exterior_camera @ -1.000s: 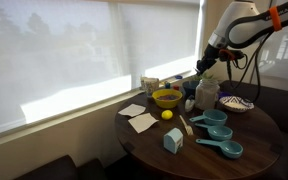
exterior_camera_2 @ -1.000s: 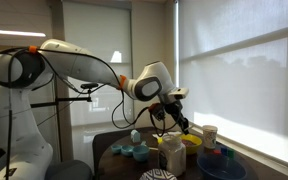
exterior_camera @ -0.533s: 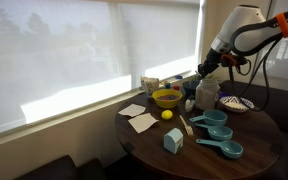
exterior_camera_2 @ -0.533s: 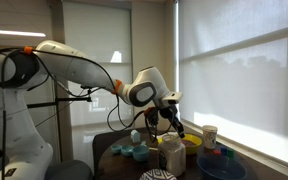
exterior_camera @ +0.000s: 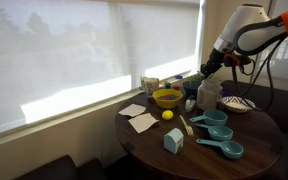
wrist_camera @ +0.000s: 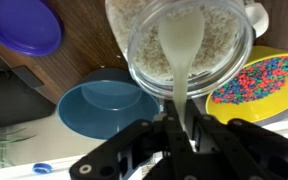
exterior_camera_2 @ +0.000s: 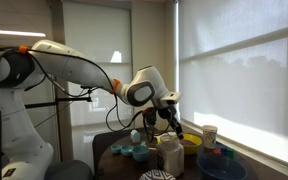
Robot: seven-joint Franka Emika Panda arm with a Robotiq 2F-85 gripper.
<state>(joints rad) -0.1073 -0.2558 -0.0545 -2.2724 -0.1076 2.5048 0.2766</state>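
My gripper (wrist_camera: 177, 128) is shut on the handle of a white spoon (wrist_camera: 182, 45). The spoon's bowl hangs over the open mouth of a clear jar of rice (wrist_camera: 189, 40). In both exterior views the gripper (exterior_camera: 208, 71) (exterior_camera_2: 171, 117) sits just above the jar (exterior_camera: 206, 94) (exterior_camera_2: 170, 153) at the back of the round wooden table (exterior_camera: 254, 140). A yellow bowl of coloured sprinkles (wrist_camera: 259, 80) lies beside the jar, and a blue bowl (wrist_camera: 109, 105) on its other side.
A yellow bowl (exterior_camera: 167, 98), a lemon (exterior_camera: 167, 114), white napkins (exterior_camera: 140, 121), blue measuring cups (exterior_camera: 216, 131), a small blue carton (exterior_camera: 173, 141) and a patterned plate (exterior_camera: 236, 104) stand on the table. A purple lid (wrist_camera: 24, 25) lies near the jar. The window blind (exterior_camera: 74, 50) is close behind.
The gripper with the spoon has shifted slightly toward the jar and lowered a little over its mouth. The jar has shifted slightly; the other table objects have hardly moved.
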